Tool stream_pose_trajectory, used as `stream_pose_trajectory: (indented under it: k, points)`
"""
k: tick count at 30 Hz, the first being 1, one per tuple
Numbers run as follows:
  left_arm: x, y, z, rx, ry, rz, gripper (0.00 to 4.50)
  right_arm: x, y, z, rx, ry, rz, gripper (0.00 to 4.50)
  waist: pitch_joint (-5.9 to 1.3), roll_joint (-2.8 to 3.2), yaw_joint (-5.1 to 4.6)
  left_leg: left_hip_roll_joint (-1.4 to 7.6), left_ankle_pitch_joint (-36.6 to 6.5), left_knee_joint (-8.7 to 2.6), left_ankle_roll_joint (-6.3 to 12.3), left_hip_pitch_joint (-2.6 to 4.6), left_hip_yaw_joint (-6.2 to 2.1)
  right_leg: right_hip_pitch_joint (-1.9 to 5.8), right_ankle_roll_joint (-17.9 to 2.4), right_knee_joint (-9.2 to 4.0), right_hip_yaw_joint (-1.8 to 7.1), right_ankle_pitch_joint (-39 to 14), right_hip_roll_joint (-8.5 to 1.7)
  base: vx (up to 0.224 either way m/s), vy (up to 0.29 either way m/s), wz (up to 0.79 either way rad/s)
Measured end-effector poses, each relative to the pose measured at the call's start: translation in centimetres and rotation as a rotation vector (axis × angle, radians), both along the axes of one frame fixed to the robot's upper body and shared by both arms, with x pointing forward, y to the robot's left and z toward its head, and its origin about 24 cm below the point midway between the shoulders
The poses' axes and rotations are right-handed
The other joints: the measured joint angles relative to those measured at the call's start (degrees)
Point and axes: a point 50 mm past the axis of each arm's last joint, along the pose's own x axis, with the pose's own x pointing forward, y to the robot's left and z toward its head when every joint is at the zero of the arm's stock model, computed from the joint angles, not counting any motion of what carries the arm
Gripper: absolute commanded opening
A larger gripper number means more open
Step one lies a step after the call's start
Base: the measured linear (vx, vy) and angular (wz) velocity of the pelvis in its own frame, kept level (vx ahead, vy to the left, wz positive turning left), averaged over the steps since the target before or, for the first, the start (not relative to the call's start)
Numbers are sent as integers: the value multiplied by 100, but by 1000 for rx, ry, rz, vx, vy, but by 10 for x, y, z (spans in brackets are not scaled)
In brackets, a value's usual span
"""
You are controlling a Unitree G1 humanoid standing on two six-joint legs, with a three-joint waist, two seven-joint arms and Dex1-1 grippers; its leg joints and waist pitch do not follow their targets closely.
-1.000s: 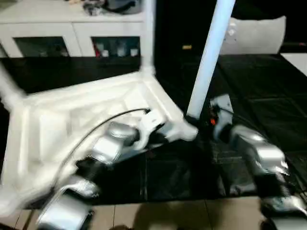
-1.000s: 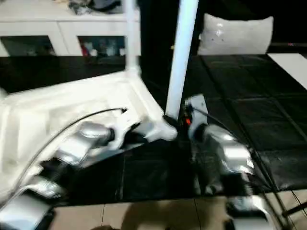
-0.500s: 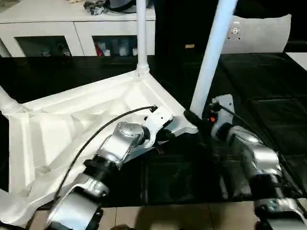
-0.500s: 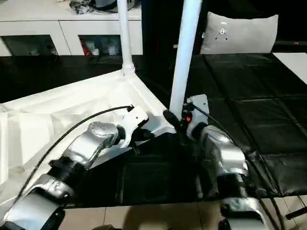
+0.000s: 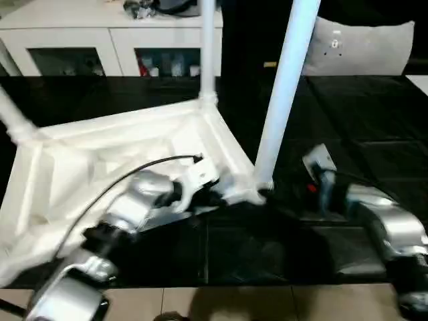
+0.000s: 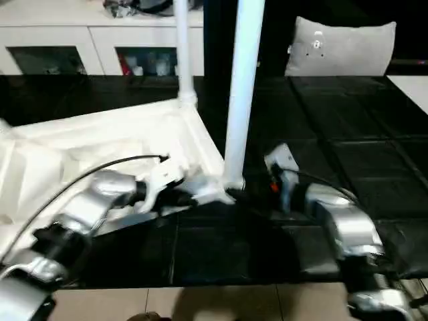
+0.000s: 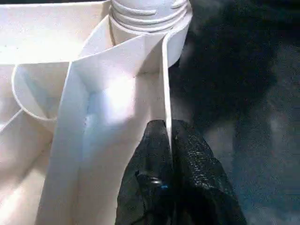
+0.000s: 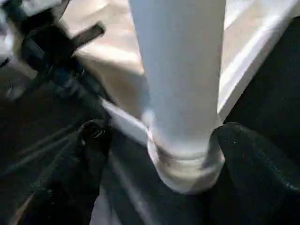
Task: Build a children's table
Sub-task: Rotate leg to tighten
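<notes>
Now my right gripper [image 8: 154, 154] has spread wider around the smooth tapered leg [image 5: 284, 93]; my left gripper [image 7: 168, 140] pinches the tabletop's thin rib [image 7: 165, 89].

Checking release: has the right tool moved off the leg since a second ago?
Yes: right tool opened, backed slightly rightward from the leg, still straddling it.

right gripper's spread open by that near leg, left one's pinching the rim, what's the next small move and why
Probably draw the right gripper back, clear of the near leg. Its fingers stand wide on either side of the leg's base without gripping, and the leg stands upright in its corner socket. The left gripper is shut on the tabletop's rim, steadying it.
</notes>
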Motion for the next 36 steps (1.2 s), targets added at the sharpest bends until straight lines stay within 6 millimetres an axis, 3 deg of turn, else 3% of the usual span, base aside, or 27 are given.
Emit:
stream_pose_trajectory:
  k: [4, 8, 10, 19, 25, 30, 34, 36]
  points:
    - [-10, 10, 1, 11, 34, -122, 0, -7, 0, 0, 1, 31, 117, 344, 3, -6, 73, 0, -1, 4, 1, -3, 1, 0, 3, 0, 1, -2, 0, 0, 0, 0]
    - [-16, 10, 2, 34, 45, -227, 0, -12, 8, 3, 11, 37, 217, 313, 4, -9, 222, 0, 0, 8, 1, -3, 1, 4, -5, 2, 4, 3, -1, 0, 0, 0]
    - [-18, 9, 3, 43, 48, -259, 0, -13, 8, 4, 20, 44, 241, 282, 4, -9, 251, 0, 0, 10, 1, -2, 1, 6, -4, 2, 5, 2, -2, 0, 0, 0]
    - [-20, 12, 4, 56, 47, -304, 0, -18, 9, 4, 32, 65, 301, 214, 3, -12, 262, 0, 0, 10, 0, 1, 0, 9, 1, 9, 5, -1, -2, 0, 0, 0]
    - [-21, 8, 3, 37, 59, -307, 0, -21, 9, 5, 37, 78, 287, 207, 3, -12, 282, 0, 0, 11, 0, 2, 1, 10, 0, 12, 5, -1, -2, 0, 0, 0]
    - [-12, 5, 0, 17, 64, -107, 0, -9, 18, -1, 57, 46, 67, 207, 1, -11, 187, 0, 10, 18, -14, 24, 0, 18, 26, 30, 9, -16, -3, 0, 0, 0]
    - [2, -13, -2, -16, 56, 115, 0, 18, 29, -3, 48, 19, -228, 204, 7, -18, -90, 0, 16, 32, -23, 23, 0, 15, 29, 24, 10, -18, -3, 0, 0, 0]
    - [6, -28, -2, -30, 59, 183, 0, 28, 30, -2, 21, 7, -341, 203, 7, -20, -173, 0, 16, 28, -22, 17, 0, 13, 29, 3, 7, -17, -2, 0, 0, 0]
